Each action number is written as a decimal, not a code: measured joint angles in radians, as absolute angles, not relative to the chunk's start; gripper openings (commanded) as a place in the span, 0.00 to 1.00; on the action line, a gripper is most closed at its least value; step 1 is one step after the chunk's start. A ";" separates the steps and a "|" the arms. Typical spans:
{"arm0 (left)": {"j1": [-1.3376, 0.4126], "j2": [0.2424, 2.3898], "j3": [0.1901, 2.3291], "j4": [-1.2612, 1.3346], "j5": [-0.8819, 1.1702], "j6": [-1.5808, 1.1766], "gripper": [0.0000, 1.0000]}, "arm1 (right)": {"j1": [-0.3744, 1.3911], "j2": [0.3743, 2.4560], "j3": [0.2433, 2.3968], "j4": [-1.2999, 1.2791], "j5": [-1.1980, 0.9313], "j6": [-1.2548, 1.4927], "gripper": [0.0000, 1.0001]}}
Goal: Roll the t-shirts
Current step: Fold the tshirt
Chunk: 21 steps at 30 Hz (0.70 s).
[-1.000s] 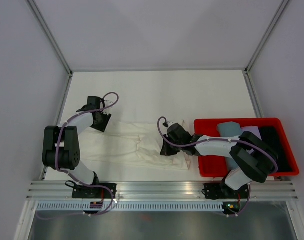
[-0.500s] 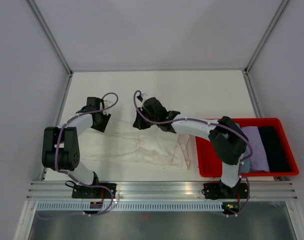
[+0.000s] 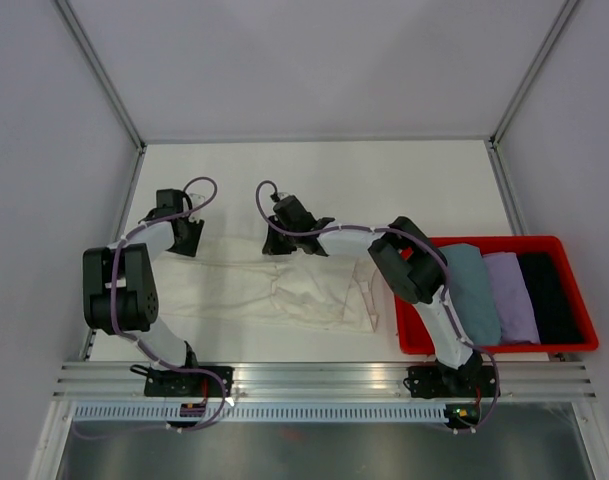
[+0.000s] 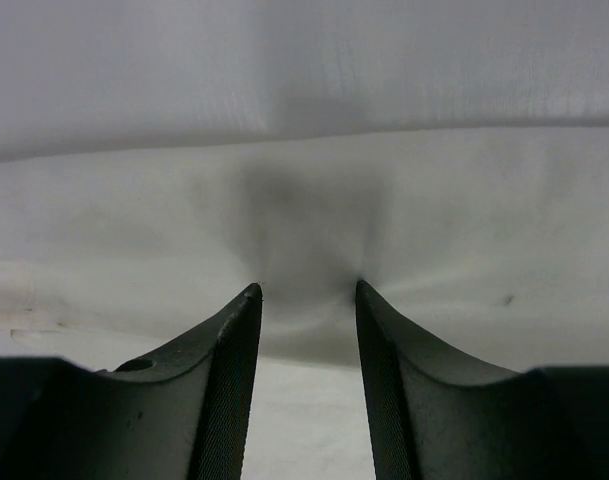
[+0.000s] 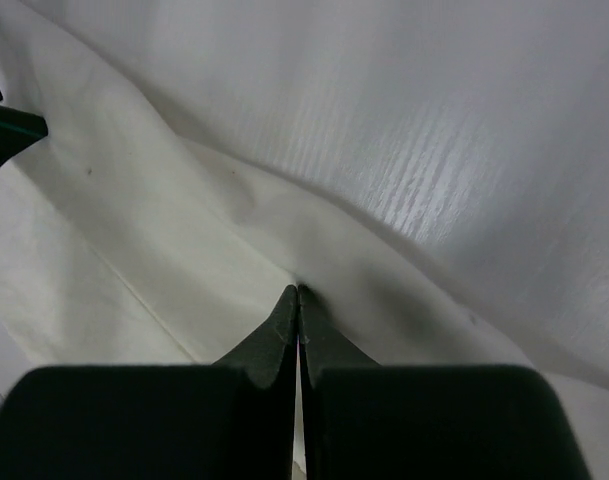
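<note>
Two arms: both reach out over the table from its 6 o'clock edge and meet the same garment.
T-shirt: the cream-white t-shirt lies spread and wrinkled on the near half of the table, its long side running from 9 to 3 o'clock; its 3 o'clock end lies just beside the red bin.
Left gripper: the left gripper sits at the shirt's 10 o'clock corner. In its wrist view the two fingers stand apart with a clear gap, tips down against the cloth, which dimples and darkens just beyond them; nothing is gripped.
Right gripper: the right gripper sits on the shirt's 12 o'clock edge, the arm stretched far across from 4 o'clock. In its wrist view the fingers are pressed tight together, and a raised ridge of fabric runs out from the tips, so it pinches the t-shirt.
Red bin: the red bin stands at 3 o'clock of the shirt.
Bin contents: a teal garment, a lavender garment and a black garment lie side by side.
</note>
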<state>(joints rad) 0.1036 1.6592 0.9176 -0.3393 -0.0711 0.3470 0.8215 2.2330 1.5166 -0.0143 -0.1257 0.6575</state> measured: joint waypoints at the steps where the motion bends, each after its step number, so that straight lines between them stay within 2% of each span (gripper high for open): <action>1: 0.103 1.665 0.922 -0.333 -0.073 0.347 0.46 | 0.815 2.236 1.517 -0.007 -0.126 0.669 0.00; 12: 0.099 1.695 0.943 -0.285 -0.078 0.347 0.47 | 0.714 2.257 1.539 0.023 -0.110 0.706 0.00; 21: 0.102 1.695 0.957 -0.300 -0.095 0.347 0.55 | 0.619 2.085 1.450 -0.099 0.044 0.595 0.00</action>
<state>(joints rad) 0.1020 1.6951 0.9569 -0.2996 -0.0948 0.3466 0.6186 2.0846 1.4502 -0.0990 0.0441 0.5953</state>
